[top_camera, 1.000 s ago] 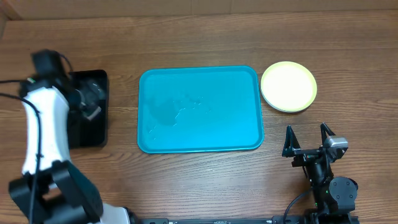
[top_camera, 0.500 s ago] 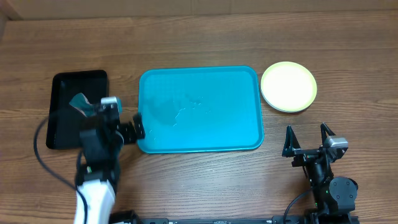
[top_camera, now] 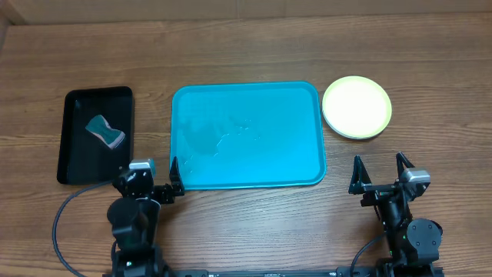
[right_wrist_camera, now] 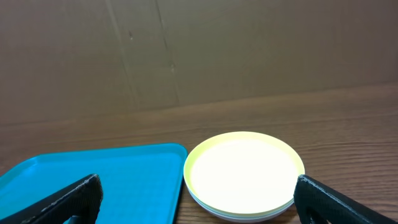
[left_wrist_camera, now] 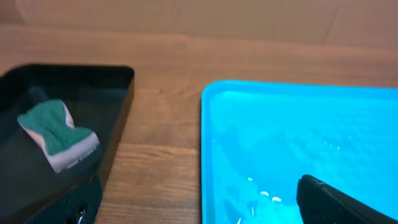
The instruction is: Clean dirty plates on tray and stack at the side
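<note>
Right of tray (top_camera: 269, 115), stacked plates (top_camera: 357, 107): likely light, stiff, slick plastic; best pinched at the rim. Left claw (top_camera: 146, 181) and right claw (top_camera: 379, 163) both spread wide, empty.

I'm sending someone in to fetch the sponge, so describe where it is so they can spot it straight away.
Find the big turquoise tray in the middle of the wooden table; a smaller black tray sits to its left. The sponge lies inside that black tray, the only thing in it: a waisted teal-green pad with a pale underside.
</note>
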